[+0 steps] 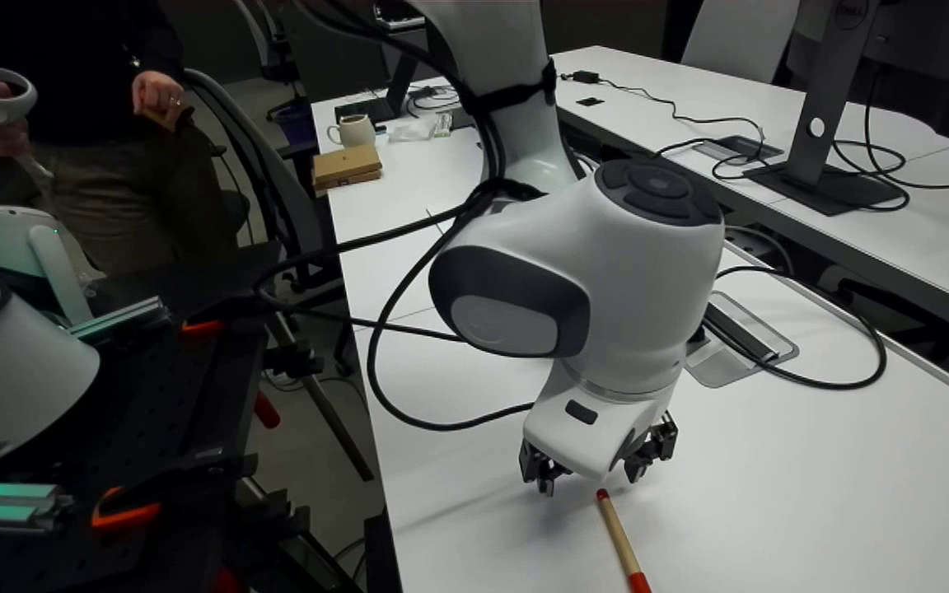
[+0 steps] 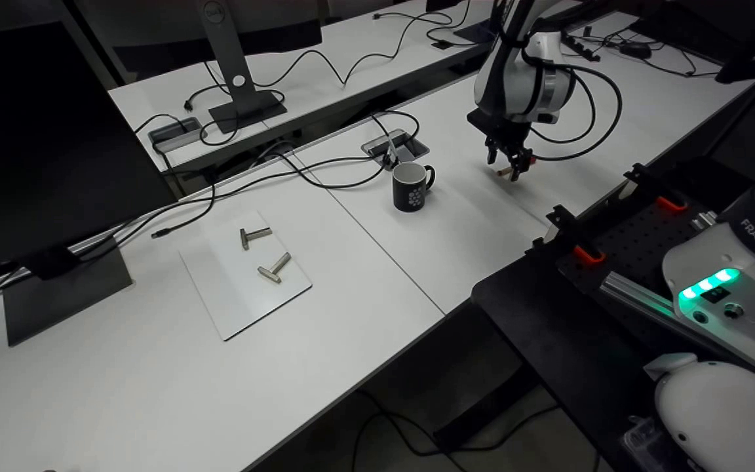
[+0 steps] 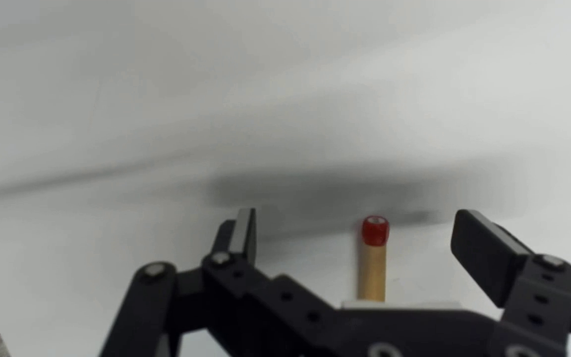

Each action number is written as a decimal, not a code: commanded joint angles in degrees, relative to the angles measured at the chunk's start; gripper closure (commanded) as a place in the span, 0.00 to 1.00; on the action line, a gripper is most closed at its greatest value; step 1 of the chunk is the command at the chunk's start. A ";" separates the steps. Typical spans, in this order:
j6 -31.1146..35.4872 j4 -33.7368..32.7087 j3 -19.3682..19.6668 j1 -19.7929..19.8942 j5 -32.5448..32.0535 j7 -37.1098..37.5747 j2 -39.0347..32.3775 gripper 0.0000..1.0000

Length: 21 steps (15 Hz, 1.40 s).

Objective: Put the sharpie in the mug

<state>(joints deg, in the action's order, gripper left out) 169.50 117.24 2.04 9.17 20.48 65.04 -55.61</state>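
The sharpie lies flat on the white table, a tan barrel with red ends; it shows in both exterior views (image 1: 619, 535) (image 2: 504, 172), cut off by the lower edge in one of them. In the wrist view the sharpie (image 3: 373, 267) has its near part hidden behind the gripper body. My gripper (image 1: 591, 479) is open and empty, low over the table at one red end of the sharpie. In the wrist view the gripper's fingers (image 3: 357, 233) stand apart on both sides of that end, not touching it. The black mug (image 2: 408, 195) stands upright in an exterior view, handle toward the gripper.
A grey cable box (image 2: 396, 147) and black cables (image 2: 345, 185) lie behind the mug. A white board (image 2: 246, 288) with two small metal T-shaped pieces (image 2: 274, 267) lies farther along the table. A cream mug (image 1: 357, 130) and cardboard boxes (image 1: 347, 165) stand at the far end.
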 commanded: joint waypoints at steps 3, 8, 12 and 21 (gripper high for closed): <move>1.57 0.17 0.43 0.19 2.56 -3.18 -0.02 0.00; 1.10 -0.67 1.63 -1.53 2.21 -2.64 -0.92 0.00; -0.53 -2.18 2.84 -2.39 2.05 -2.06 -2.57 0.00; -1.12 -3.82 3.78 -2.73 2.09 -1.87 -4.37 0.38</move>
<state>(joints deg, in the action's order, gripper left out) 169.43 115.02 4.81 7.64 21.17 63.72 -58.89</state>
